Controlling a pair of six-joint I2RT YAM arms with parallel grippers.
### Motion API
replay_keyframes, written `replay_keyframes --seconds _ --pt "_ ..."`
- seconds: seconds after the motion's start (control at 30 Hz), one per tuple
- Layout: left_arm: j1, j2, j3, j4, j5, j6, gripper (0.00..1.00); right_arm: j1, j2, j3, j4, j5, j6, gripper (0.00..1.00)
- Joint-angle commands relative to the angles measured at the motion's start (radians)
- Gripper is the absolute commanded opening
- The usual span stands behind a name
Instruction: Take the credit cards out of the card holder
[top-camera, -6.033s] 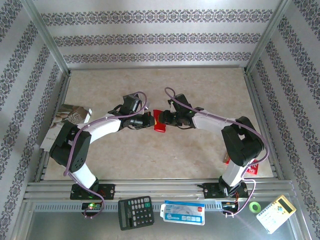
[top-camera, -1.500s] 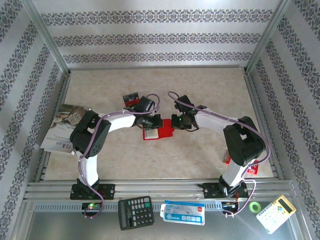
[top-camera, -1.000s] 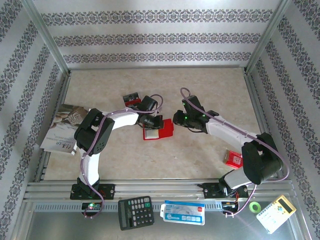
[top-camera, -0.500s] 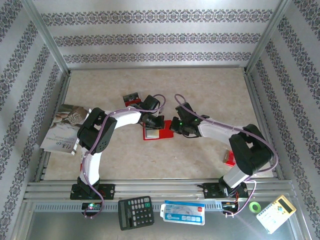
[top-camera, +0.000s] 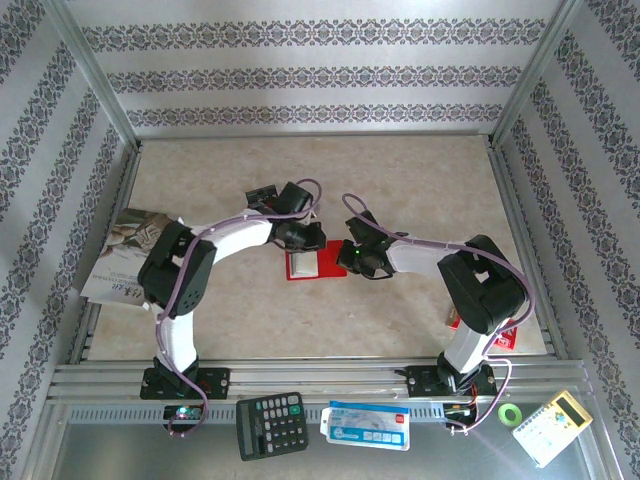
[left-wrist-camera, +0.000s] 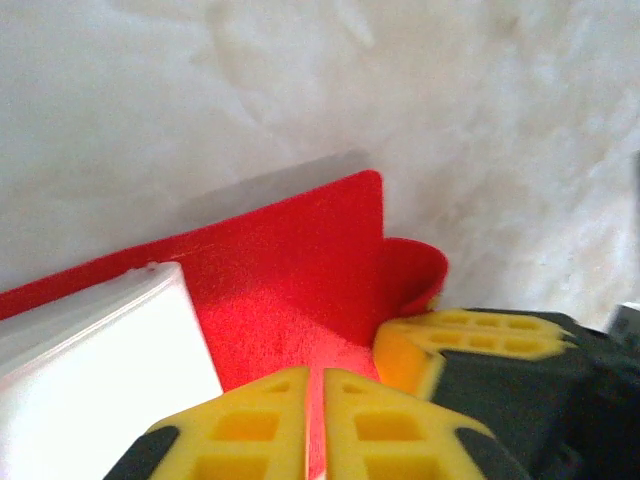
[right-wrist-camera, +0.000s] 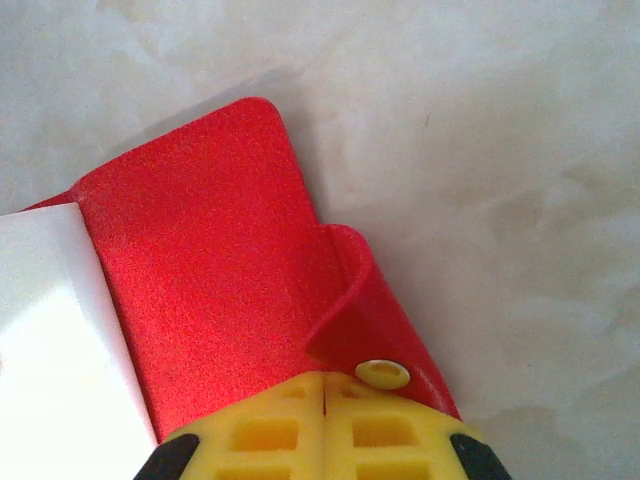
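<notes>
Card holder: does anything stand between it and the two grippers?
Nothing visible does. The right gripper is at the snap tab of the card holder, and the left gripper is right over its red flap.

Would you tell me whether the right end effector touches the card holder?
Touching: the right wrist view shows the right end effector closed on the snap tab of the card holder.
</notes>
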Motion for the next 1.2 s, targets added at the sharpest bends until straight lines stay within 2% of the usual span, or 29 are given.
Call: replay_keyframes --seconds 0.0,0.1,0.2,0.37,0.5,0.67,0.73,0.93,1.17 --pt "0.052 -0.064 -0.071 0.010 0.007 -0.063 0.17 0.016 0.027 -0.014 -0.046 0.050 0.009 0.01" --pt "0.080 -0.121 -0.131 0.009 0.007 -0.064 0.26 0.017 0.030 -0.007 -0.051 0.057 0.001 0.01" --pt "0.096 -0.171 -0.168 -0.020 -0.045 -0.045 0.35 0.019 0.037 -0.005 -0.052 0.057 0.005 0.01" --pt "0.107 -0.204 -0.224 0.014 -0.058 -0.036 0.38 0.019 0.039 -0.003 -0.067 0.054 0.006 0.01" --pt "0.107 -0.170 -0.216 0.036 -0.006 -0.043 0.38 0.017 0.039 0.019 -0.104 0.050 -0.014 0.01" --pt "0.107 -0.128 -0.194 0.031 0.004 -0.044 0.40 0.016 0.028 0.022 -0.122 0.060 -0.026 0.01" --pt "0.107 -0.115 -0.192 0.039 0.019 -0.039 0.38 0.016 0.026 0.020 -0.120 0.060 -0.022 0.01" --pt "0.105 -0.074 -0.188 0.043 -0.003 -0.012 0.25 0.017 0.026 0.025 -0.120 0.061 -0.026 0.00" --pt "0.104 -0.048 -0.190 0.058 0.023 -0.008 0.13 0.019 0.017 0.041 -0.129 0.052 -0.042 0.00"
